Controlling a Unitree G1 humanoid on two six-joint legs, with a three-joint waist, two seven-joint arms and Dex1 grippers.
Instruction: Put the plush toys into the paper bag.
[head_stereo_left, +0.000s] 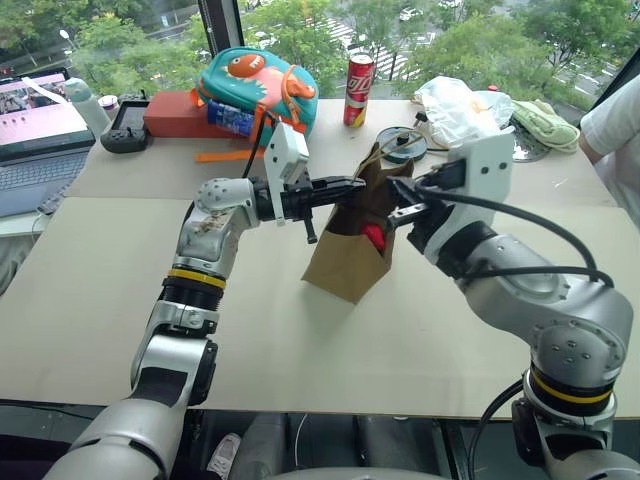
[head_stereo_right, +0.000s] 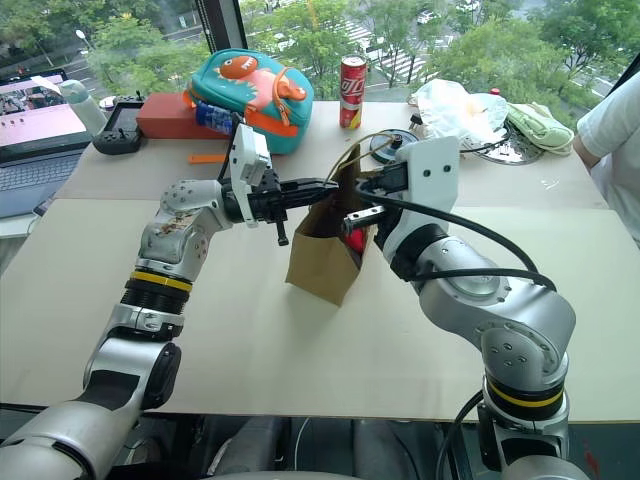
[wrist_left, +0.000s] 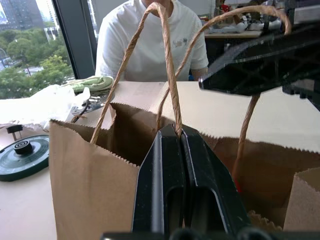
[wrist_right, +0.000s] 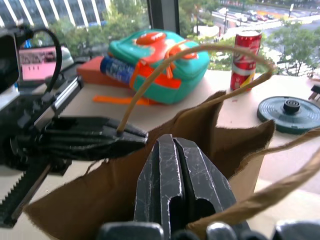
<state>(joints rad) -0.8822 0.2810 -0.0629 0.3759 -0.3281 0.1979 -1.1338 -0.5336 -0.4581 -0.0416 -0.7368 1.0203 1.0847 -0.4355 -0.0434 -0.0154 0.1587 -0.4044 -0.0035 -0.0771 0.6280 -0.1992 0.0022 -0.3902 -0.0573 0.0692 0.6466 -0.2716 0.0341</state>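
We see the paper bag at table centre, a red plush toy inside; our left gripper, at its 9 o'clock, clamps a cord handle, while our right gripper, at 3 o'clock, has fingers nearly together, holding the other cord handle.

Two silver-grey metal arms are seen, each ringed near the elbow by a yellow band between black collars. White box-shaped housings are mounted at both wrists, and black cables are looped from the right housing along the forearm. The left gripper and right gripper are fitted with black ribbed fingers.
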